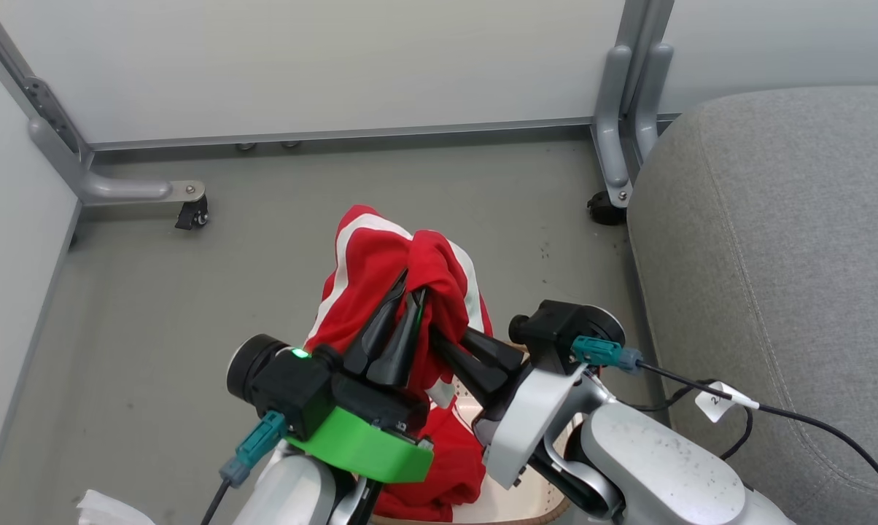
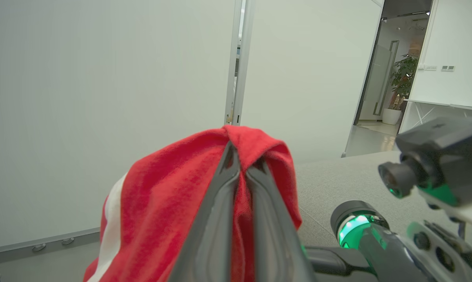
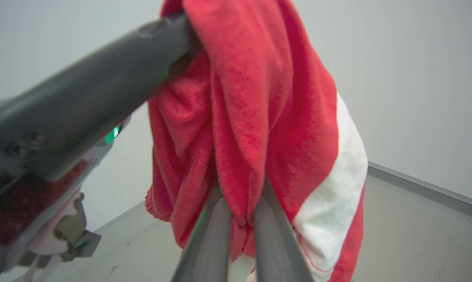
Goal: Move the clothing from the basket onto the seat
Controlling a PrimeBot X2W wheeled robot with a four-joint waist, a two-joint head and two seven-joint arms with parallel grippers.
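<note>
Over the basket (image 1: 548,510), left of the seat (image 1: 774,240): clothing (image 1: 381,255) held raised between both tools. Left tool (image 2: 244,156) clenched on the topmost fold; right tool (image 3: 242,196) clamped on a bunched pleat lower down, presumably to share the load and stop the cloth slipping on a carry to the seat. Hung as a peaked red drape with white stripes, soft and terry-like, lower folds trailing into the basket. Could not be told whether those folds belonged to a second garment. Not yet set on the seat.
</note>
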